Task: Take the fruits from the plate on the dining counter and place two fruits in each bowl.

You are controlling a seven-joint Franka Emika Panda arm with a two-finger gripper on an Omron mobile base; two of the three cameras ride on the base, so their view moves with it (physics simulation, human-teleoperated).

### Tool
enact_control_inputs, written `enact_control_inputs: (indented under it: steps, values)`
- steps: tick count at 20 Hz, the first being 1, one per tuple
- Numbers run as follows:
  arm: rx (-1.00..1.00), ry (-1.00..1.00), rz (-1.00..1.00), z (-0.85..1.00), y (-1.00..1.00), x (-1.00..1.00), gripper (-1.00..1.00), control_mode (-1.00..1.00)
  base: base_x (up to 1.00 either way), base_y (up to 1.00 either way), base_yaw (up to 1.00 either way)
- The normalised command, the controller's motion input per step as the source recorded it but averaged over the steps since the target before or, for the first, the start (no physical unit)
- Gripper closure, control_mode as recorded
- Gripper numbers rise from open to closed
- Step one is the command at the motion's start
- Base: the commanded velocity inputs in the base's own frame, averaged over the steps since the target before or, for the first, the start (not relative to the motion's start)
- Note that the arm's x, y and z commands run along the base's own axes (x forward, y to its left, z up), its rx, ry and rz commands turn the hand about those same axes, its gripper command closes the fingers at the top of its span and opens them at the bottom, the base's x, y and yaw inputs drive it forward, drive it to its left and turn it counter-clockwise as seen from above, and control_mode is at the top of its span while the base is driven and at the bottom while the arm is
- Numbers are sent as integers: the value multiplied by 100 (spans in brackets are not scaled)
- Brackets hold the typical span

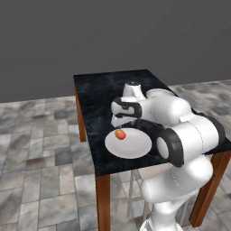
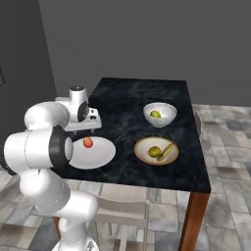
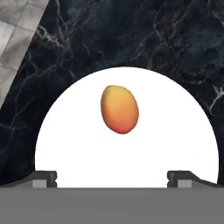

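on the plate [image 3: 183, 131] one red-orange fruit [image 3: 119, 109] lies under the spread gripper [image 3: 112, 178].

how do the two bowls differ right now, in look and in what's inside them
The deep white bowl is plain white all over, while the shallow bowl has a tan wooden rim and a pale inside. The white bowl has high walls; the shallow bowl is low and looks a little wider. The white bowl holds one yellow-green pear; the shallow bowl holds two fruits, an olive-yellow fruit and a banana. Both are round and stand upright on the dining counter.
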Motion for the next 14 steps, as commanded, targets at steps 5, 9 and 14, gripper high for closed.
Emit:
enact_control_inputs:
  steps: [5, 9, 14]
  values:
    - [0, 19, 5, -26, 0, 25, -100, -100, 0, 0, 0]
    - [0, 14, 3, -19, 0, 23, -100, -100, 0, 0, 0]
    - [-3, 5, 0, -38, 10, 37, -100, -100, 0, 0, 0]
